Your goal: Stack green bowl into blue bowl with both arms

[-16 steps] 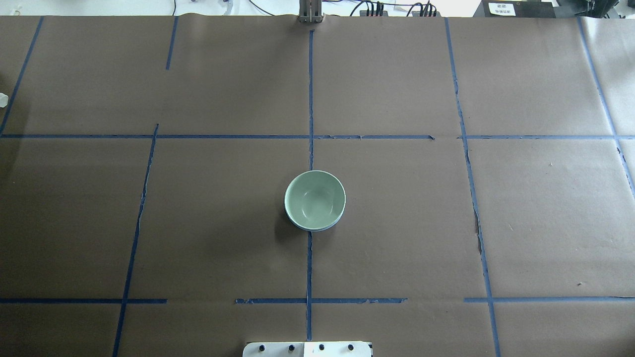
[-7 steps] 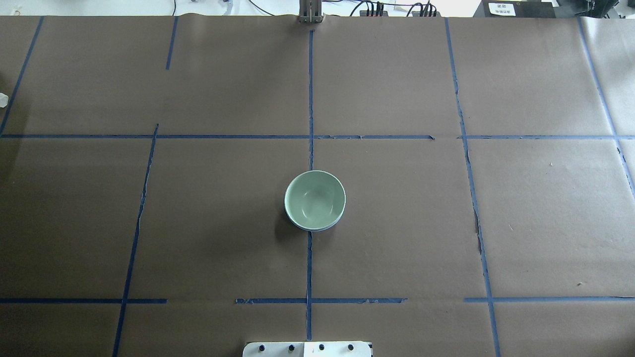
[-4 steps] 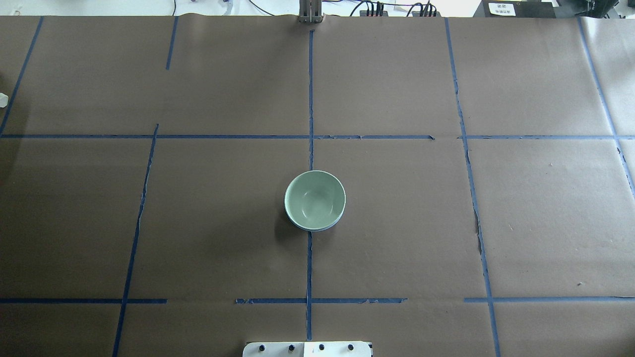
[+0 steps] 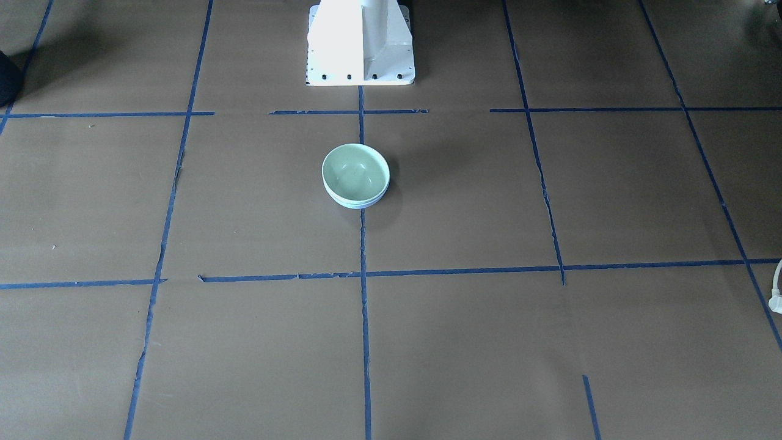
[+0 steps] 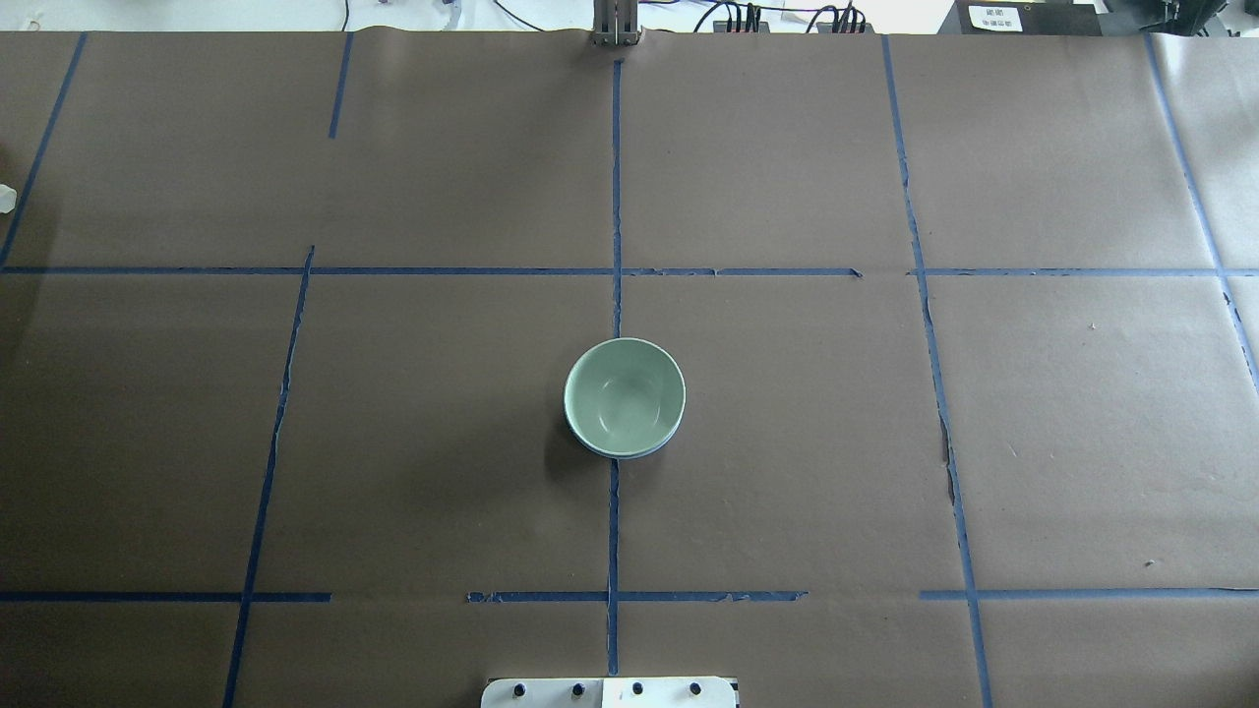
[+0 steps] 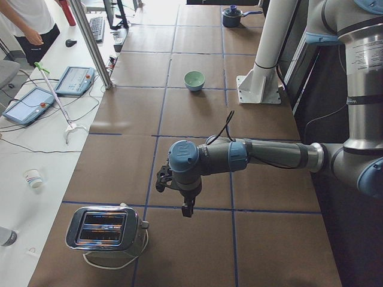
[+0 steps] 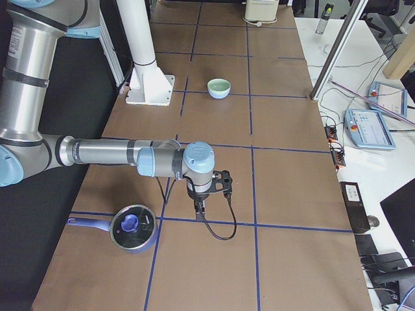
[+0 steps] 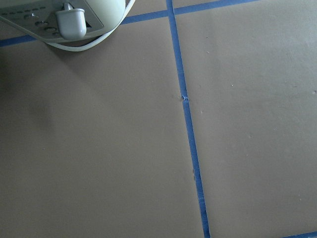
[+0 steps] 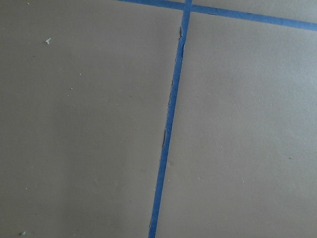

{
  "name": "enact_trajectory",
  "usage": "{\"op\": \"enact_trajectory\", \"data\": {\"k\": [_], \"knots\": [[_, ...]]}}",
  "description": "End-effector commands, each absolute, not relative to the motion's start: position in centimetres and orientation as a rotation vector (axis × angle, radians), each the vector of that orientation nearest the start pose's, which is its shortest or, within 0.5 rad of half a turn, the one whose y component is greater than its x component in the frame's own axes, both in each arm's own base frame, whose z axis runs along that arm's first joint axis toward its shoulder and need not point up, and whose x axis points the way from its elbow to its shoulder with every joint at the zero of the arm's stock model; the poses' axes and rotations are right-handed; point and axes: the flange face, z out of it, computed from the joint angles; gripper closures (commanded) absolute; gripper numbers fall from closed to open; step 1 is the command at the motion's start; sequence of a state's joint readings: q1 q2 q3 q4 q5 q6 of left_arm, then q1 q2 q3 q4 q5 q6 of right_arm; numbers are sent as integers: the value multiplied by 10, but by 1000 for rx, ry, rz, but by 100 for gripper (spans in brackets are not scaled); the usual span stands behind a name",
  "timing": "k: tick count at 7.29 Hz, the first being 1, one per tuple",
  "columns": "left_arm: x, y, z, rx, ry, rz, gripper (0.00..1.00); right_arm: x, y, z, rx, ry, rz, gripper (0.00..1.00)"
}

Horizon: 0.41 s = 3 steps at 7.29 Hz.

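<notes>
We found the green bowl (image 5: 624, 393) nested in the blue bowl (image 4: 356, 205) (only a thin blue rim showed) at the middle of the desk (image 5: 885, 442), so we judged the stacking done. The left end effector (image 6: 187, 208) and right end effector (image 7: 198, 206) hung at opposite desk ends, seemingly parked clear of the stack; wide or narrow, we could not tell.

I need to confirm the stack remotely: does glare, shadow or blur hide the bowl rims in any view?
Front view: green bowl sharp, soft highlights inside; blue bowl clear beneath it, faint shadow beside them, white base overexposed. Overhead view: sharp, the blue one only a thin crescent. Wrist views: sharp, evenly lit, no bowls in them.
</notes>
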<state>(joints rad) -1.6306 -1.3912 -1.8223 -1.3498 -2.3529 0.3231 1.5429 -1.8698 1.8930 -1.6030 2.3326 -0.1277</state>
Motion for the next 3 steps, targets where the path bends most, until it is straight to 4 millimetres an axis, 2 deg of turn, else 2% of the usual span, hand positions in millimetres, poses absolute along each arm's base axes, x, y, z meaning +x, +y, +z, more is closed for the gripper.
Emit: {"op": "enact_trajectory", "data": {"k": [1, 3], "knots": [[-86, -399, 637, 10, 795, 193, 0, 54, -368, 633, 28, -763, -144, 0], [-85, -399, 637, 10, 793, 197, 0, 53, -367, 633, 25, -770, -139, 0]]}}
